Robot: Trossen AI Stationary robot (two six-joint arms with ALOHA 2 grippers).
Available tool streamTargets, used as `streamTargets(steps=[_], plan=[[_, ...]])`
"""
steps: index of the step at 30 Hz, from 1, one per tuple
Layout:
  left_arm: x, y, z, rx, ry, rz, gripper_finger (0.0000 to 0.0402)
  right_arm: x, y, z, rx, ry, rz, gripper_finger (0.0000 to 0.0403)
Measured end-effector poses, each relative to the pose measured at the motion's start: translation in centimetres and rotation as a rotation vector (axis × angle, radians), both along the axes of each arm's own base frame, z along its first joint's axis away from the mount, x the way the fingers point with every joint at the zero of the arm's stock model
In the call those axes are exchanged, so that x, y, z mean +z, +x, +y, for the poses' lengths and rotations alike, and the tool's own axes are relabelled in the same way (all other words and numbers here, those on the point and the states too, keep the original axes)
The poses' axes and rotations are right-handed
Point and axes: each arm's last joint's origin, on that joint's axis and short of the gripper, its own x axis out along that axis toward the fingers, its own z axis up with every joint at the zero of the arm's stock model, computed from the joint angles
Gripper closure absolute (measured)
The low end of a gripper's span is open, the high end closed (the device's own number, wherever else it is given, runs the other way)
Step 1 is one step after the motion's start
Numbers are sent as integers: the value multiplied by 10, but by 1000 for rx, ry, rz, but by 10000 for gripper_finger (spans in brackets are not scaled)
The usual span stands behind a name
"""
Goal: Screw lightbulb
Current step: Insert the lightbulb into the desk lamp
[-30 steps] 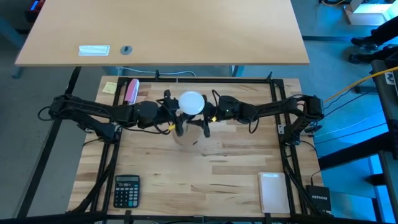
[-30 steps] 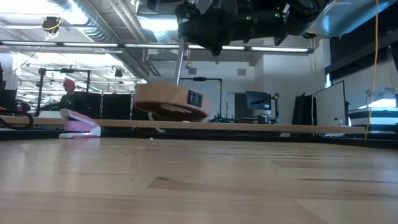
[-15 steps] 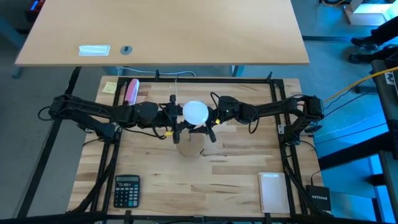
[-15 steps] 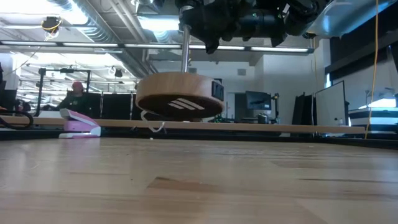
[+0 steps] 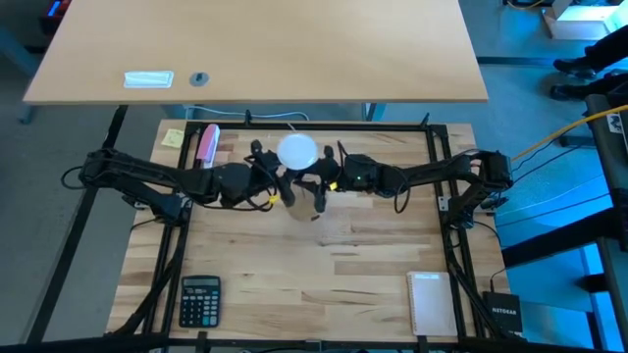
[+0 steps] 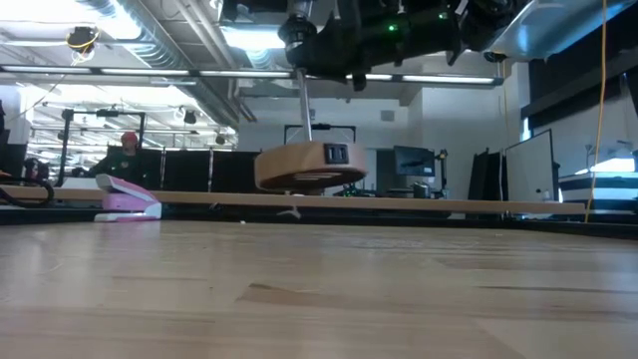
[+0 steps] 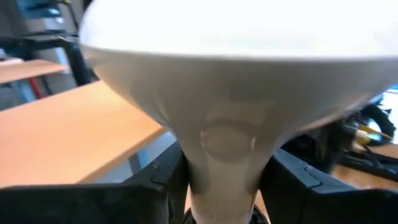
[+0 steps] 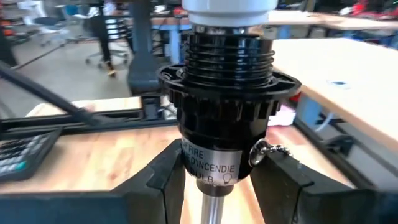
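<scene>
Above the table (image 5: 324,265), the left gripper (image 7: 217,186) clamped the lightbulb (image 5: 297,151) while the right gripper (image 8: 214,180) clamped the socket (image 8: 225,112), steadying both for threading.

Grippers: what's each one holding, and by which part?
Left gripper clamps the lightbulb by its narrow neck. Right gripper clamps the black socket at its lower body.

Wooden table (image 5: 324,265): calculator (image 5: 200,299), notebook (image 5: 429,302), stapler (image 5: 207,143)
</scene>
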Motion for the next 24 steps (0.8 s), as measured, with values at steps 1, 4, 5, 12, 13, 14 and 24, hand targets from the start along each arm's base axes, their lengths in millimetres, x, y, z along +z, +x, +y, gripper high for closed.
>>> streamTargets(steps=[1,4,5,12,13,14,24], plan=[[1,0,0,2,3,-8,259,0,0,0,-13,-1,-2,251],[3,0,0,4,7,-27,259,1,0,-1,-25,-3,-6,251],[3,0,1,4,9,-26,259,1,0,-1,-25,-2,-6,251],[1,2,2,-67,20,6,259,-1,0,0,53,-61,24,251],[1,2,1,-99,32,19,259,-2,0,1,89,-84,33,251],[0,2,-1,-119,42,30,259,-2,0,1,108,-100,40,251],[3,-1,2,-4,6,-11,259,-11,0,-3,-37,-132,121,251]])
